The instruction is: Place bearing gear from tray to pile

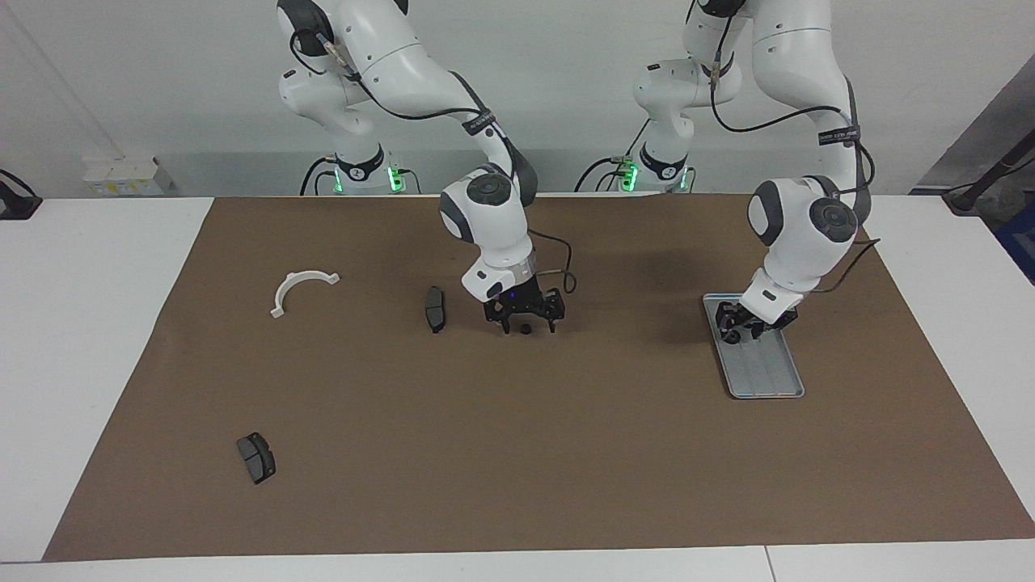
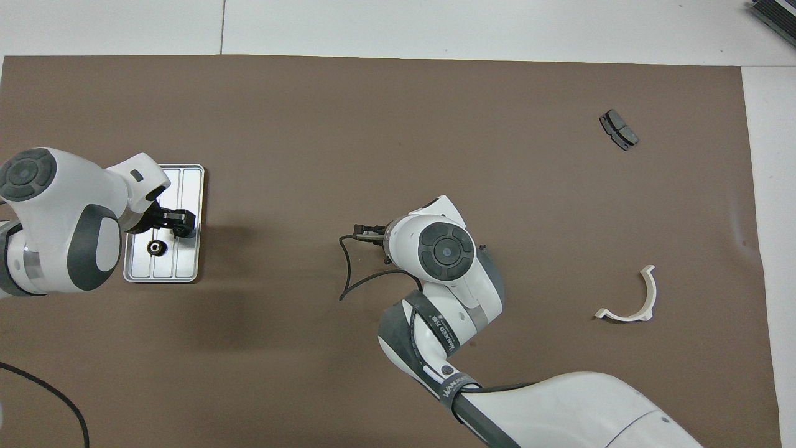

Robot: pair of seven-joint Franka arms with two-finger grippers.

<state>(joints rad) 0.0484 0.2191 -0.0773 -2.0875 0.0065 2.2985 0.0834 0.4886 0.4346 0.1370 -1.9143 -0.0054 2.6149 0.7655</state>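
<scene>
A small black bearing gear [image 1: 525,329] lies on the brown mat beside a dark grey brake pad [image 1: 435,308]. My right gripper [image 1: 527,322] is down over it, open, with a finger on each side. In the overhead view the right arm's wrist hides part of the gripper and all of this gear. The silver ridged tray [image 1: 768,380] lies toward the left arm's end and also shows in the overhead view [image 2: 189,186]. A second black gear [image 2: 153,247] sits on its end nearer the robots. My left gripper [image 1: 740,325] hovers low over that end, and shows in the overhead view [image 2: 180,223] too.
The pile's other parts are spread toward the right arm's end. They are a white half-ring bracket [image 1: 301,287], also in the overhead view [image 2: 634,298], and a second brake pad [image 1: 256,457] farther from the robots, also overhead [image 2: 619,129]. A black cable [image 2: 348,267] loops off the right wrist.
</scene>
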